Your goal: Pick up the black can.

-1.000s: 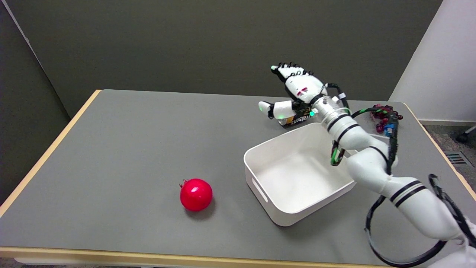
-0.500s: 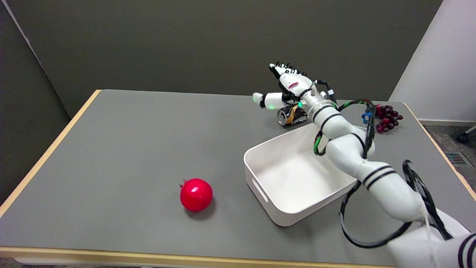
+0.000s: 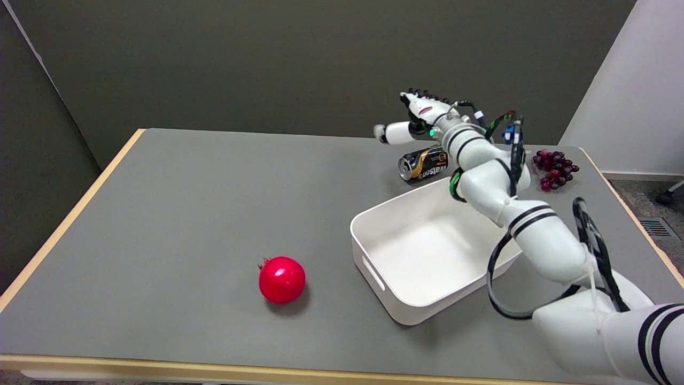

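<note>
Hand [image 3: 419, 115] spread above sideways-lying black can [image 3: 423, 163]

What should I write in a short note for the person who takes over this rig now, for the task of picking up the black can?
Robot hand: the right robot hand is open, holds nothing, and hangs in the air above and just beyond the can.
Black can: lies on its side on the table, close behind the white bin's far rim.
Done: nothing is grasped yet.
Left: lower the hand to the can, close the fingers around it, then lift.
Also there: a red pomegranate and grapes.
</note>
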